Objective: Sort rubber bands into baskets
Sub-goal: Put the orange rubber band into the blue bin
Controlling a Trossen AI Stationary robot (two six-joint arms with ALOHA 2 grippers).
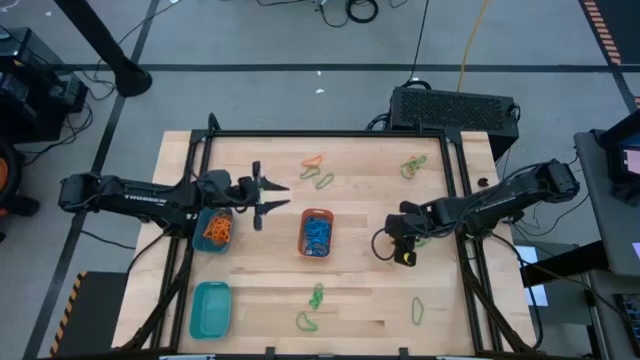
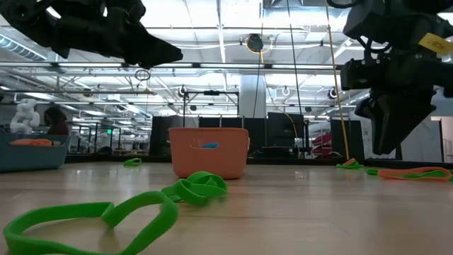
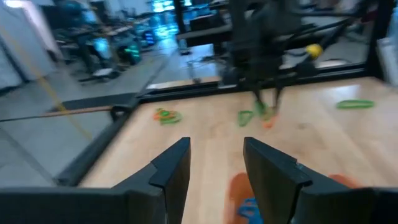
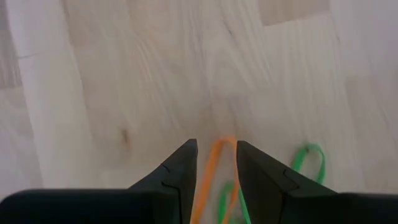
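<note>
My right gripper (image 1: 397,238) (image 4: 216,144) points steeply down, open, a little above the table at its right middle. An orange rubber band (image 4: 208,174) (image 2: 414,172) lies under the gap between its fingers, next to a green one (image 4: 311,158); I see no touch. My left gripper (image 1: 285,196) (image 3: 214,146) is open and holds nothing. It points level toward the table's right edge, between the blue-teal basket (image 1: 199,216) of orange bands and the orange basket (image 1: 316,213) (image 2: 209,152) of blue bands. The teal rectangular basket (image 1: 210,308) stands at the near left.
Loose bands lie on the wood: orange and green ones (image 1: 316,166) at the far middle, a green-yellow one (image 1: 412,166) at the far right, and green ones (image 1: 316,296) (image 1: 418,311) near the front edge. A black frame (image 1: 330,133) edges the table.
</note>
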